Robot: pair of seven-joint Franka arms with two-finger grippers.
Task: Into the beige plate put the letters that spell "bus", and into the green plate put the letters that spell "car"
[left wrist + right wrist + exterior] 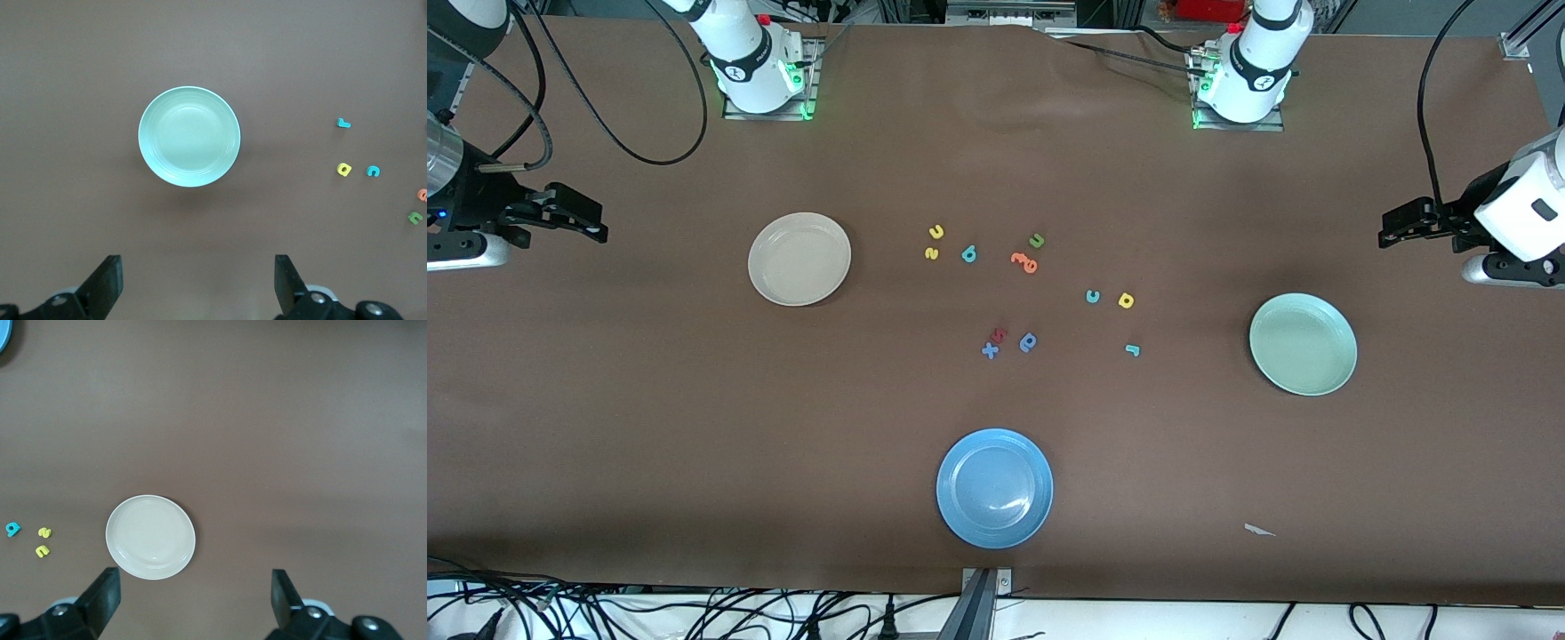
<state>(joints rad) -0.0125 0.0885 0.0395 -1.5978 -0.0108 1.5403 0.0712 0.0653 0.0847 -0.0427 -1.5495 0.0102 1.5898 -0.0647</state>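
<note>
Left gripper [1392, 227] hanging wide open and empty over the table [694, 400] edge at the left arm's end, well apart from the green plate [1303, 344], which sits nearer the front camera. Right gripper [591, 222] likewise wide open, holding nothing, over the edge at the right arm's end, well apart from the beige plate [799, 259].

Between the plates, mid-table: yellow "u" [936, 232], yellow "s" [932, 253] and teal "b" [969, 255] clustered toward the beige plate; teal "c" [1093, 297], yellow "a" [1126, 300] and teal "r" [1132, 350] toward the green plate. All lying flat; the "r" too small to judge its long axis.

Left wrist view: the green plate [189, 136], the "car" letters and an orange and a green letter, plus both fingers [107, 283] spread. Right wrist view: beige plate [151, 537] and the "bus" letters. Front view and, in part, right wrist view: blue plate [994, 487] near the camera-side edge.
</note>
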